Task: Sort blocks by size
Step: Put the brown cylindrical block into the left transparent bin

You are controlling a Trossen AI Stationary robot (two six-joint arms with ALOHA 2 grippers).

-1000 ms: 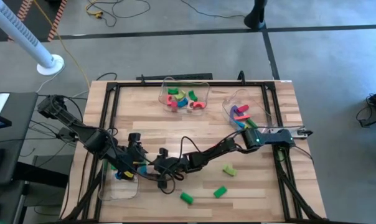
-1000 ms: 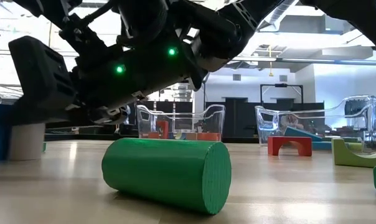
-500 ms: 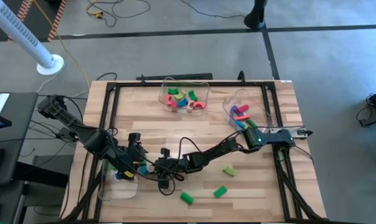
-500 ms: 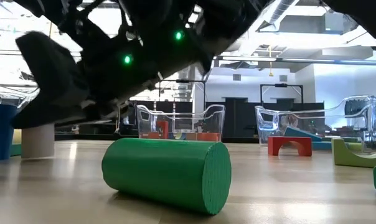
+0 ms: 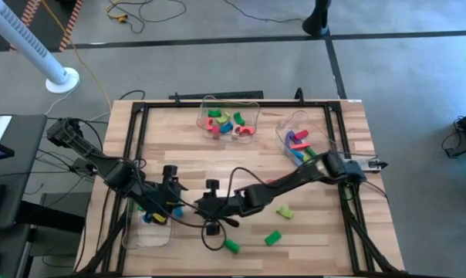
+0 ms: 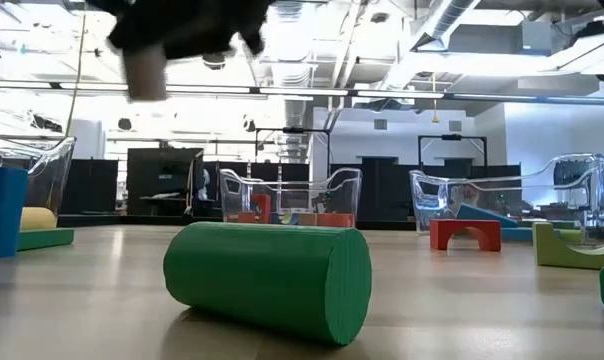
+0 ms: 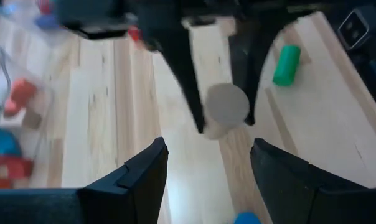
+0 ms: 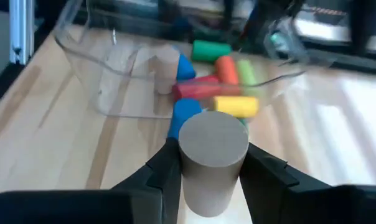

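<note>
1. Room: concrete floor across upper part of high view, strewn cables, white post with round base (image 5: 62, 79) at upper left; glazed, brightly lit hall behind table in low view
2. Table (image 5: 179, 162): pale wood planks in black frame, filling centre of high view
3. Clear bins: one at upper centre (image 5: 230, 103) holding red, green and blue blocks; one at upper right (image 5: 285, 123); one at lower left (image 5: 146, 235) holding mixed blocks (image 8: 225, 87), seen in right wrist view
4. Left gripper (image 5: 170, 197): lower left of centre in high view, beside lower-left bin; fingers (image 7: 144, 180) spread apart, nothing between them, waiting
5. Right gripper (image 5: 211, 216): low centre of high view, raised off table; jaws clenched on tan cylinder (image 8: 211, 158), grasped round its side with flat end toward wrist camera
6. Green cylinder (image 6: 270, 277): lying on its side in low view foreground, below right gripper in high view
7. Loose green blocks (image 5: 273, 238) at lower right; red arch (image 6: 465, 233) at right of low view
8. Step in hand, judged: lift of tan cylinder away from lower-left bin, apparently to hand over to left gripper; advisable to keep grip firm, release only once left gripper holds it
</note>
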